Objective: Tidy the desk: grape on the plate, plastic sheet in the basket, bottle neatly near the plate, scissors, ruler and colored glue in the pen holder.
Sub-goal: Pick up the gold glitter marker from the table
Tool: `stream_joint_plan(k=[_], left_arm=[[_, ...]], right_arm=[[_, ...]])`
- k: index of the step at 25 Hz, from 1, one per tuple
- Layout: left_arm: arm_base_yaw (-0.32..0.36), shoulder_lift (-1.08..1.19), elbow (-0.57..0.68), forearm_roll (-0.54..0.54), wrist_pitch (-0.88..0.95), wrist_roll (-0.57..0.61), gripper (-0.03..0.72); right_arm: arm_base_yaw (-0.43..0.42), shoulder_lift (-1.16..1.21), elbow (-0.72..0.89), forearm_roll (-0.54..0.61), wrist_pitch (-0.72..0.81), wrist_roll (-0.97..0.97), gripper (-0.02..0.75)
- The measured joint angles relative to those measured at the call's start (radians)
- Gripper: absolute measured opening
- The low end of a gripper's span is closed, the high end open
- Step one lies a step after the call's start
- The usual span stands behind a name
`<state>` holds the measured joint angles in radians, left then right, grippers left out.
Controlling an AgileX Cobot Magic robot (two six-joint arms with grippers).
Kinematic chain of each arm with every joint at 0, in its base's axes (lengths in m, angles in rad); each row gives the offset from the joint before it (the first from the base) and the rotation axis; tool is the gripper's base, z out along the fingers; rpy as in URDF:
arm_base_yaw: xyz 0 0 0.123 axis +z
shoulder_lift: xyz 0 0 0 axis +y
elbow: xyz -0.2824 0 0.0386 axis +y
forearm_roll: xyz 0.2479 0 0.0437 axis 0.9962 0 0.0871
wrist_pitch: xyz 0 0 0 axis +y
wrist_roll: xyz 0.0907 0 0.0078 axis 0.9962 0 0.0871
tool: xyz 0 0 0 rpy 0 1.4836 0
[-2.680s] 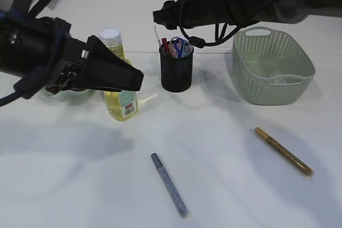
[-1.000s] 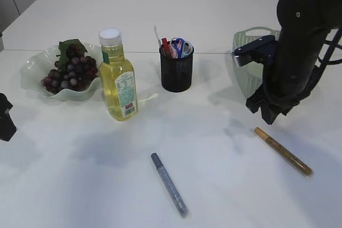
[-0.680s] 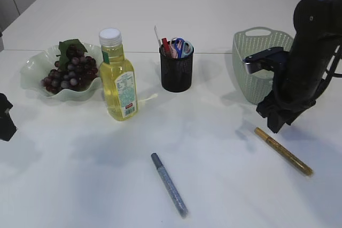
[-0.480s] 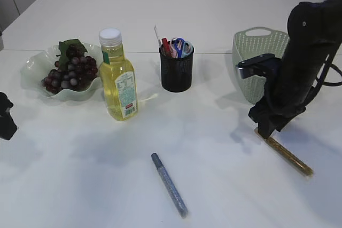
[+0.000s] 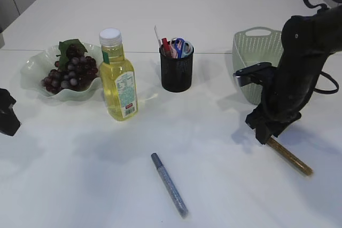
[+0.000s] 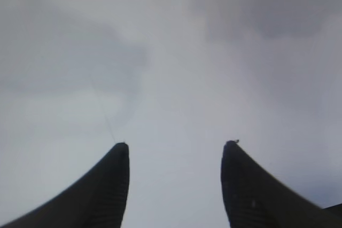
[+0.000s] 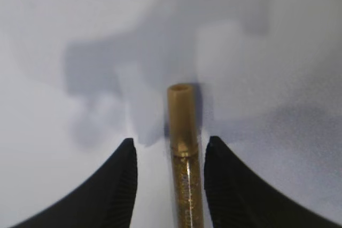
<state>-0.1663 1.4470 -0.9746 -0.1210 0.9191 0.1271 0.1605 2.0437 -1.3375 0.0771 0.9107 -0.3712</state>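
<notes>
My right gripper [image 5: 262, 131] is down at the table over the far end of the gold glitter glue pen [image 5: 290, 157]. In the right wrist view the gripper [image 7: 170, 143] is open, with the gold pen [image 7: 184, 153] lying between its jaws, untouched. A silver-blue glitter glue pen [image 5: 169, 184] lies on the table at the front centre. The black mesh pen holder [image 5: 176, 70] holds scissors and other items. The yellow bottle [image 5: 118, 76] stands beside the plate [image 5: 32, 76] with grapes [image 5: 68, 73]. My left gripper [image 6: 175, 145] is open and empty above bare table; it shows at the exterior view's left edge [image 5: 7, 115].
A pale green basket [image 5: 257, 46] stands at the back right, just behind my right arm. A table seam runs across behind the holder and plate.
My right arm swung from above the pen holder to the right, then came down and set its open jaws around the gold pen's end. My left arm withdrew to the left edge.
</notes>
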Motion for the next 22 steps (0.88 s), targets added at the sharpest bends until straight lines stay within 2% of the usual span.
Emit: stream_joint_plan(k=[7,16,22], left_arm=[[0.000,0.000,0.000,-0.004,-0.010,0.000,0.403],[0.000,0.000,0.000,-0.004,-0.018,0.000,0.403],[0.000,0.000,0.000,-0.004,-0.024,0.000,0.403]], right_arm=[[0.000,0.039,0.000,-0.008,-0.009,0.020,0.339],[0.000,0.040,0.000,-0.013,-0.013,0.022,0.164],[0.000,0.040,0.000,-0.007,-0.013,0.022,0.132]])
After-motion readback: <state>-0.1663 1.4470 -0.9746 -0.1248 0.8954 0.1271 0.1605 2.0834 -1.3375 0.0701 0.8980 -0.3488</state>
